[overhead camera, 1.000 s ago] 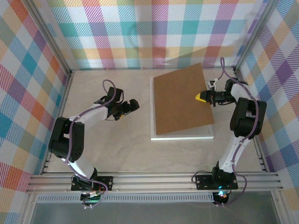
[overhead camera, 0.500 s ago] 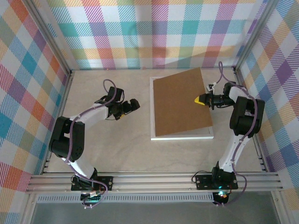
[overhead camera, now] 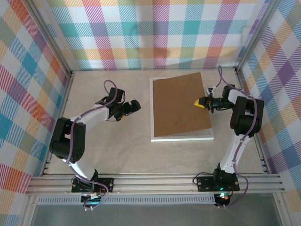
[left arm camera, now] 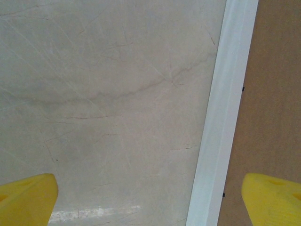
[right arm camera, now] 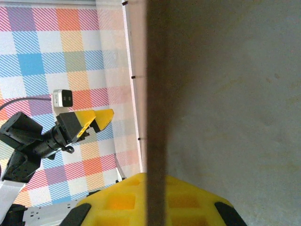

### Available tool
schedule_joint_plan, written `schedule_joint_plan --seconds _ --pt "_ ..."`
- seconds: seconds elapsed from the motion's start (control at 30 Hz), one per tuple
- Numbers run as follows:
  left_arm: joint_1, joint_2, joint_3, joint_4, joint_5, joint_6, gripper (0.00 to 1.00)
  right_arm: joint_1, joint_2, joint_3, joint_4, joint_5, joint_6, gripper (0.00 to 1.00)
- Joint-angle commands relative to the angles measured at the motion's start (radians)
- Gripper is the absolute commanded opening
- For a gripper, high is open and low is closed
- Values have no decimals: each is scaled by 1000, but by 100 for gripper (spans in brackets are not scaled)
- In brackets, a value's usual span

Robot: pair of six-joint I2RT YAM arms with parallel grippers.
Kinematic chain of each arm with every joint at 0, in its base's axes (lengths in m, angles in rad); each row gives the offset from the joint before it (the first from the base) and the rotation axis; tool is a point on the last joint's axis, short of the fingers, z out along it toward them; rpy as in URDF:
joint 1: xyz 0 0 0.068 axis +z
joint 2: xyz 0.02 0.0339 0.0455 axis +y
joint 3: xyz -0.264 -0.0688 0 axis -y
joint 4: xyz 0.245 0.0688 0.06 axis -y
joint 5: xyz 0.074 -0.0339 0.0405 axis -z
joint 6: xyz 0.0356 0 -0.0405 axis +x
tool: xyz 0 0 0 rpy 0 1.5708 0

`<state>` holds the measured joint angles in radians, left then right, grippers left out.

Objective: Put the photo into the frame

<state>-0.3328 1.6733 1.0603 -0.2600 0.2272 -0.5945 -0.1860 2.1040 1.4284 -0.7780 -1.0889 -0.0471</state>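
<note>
The white frame (overhead camera: 181, 137) lies flat right of the table's middle. A plain brown backing board (overhead camera: 181, 106) leans over it, its right edge raised and its left edge down by the frame's left rim. My right gripper (overhead camera: 201, 101) is shut on that raised right edge. In the right wrist view the board's edge (right arm camera: 157, 94) runs straight up from between the yellow fingers (right arm camera: 117, 200). My left gripper (overhead camera: 134, 106) is open and holds nothing, just left of the frame's rim (left arm camera: 221, 127). The photo is hidden.
Plaid walls close in the table on three sides, with metal posts at the corners. Bare marbled tabletop (left arm camera: 108, 94) stretches left of the frame and towards the arm bases. The right wall stands close behind my right arm (overhead camera: 244, 117).
The right gripper has lowered the board's raised edge, so the board lies flatter over the frame. The left arm has not moved.
</note>
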Motion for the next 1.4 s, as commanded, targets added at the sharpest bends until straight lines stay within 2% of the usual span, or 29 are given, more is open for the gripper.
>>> schedule_joint_plan --seconds 0.0,0.17,0.43,0.63,0.73,1.37 --pt "-11 9 -3 -8 16 -8 100 65 5 -2 -13 100 20 0" --pt "-11 10 -4 -9 15 4 100 100 16 19 -30 113 15 0" --pt "-11 24 -24 10 13 -10 100 187 -32 -59 69 145 76 0" --pt "-11 51 -22 69 61 -44 100 191 20 26 10 235 19 4" --pt "-13 66 -14 80 76 -53 100 191 43 58 -3 239 6 6" --pt "-76 178 90 113 106 -88 100 231 31 -34 69 241 32 16"
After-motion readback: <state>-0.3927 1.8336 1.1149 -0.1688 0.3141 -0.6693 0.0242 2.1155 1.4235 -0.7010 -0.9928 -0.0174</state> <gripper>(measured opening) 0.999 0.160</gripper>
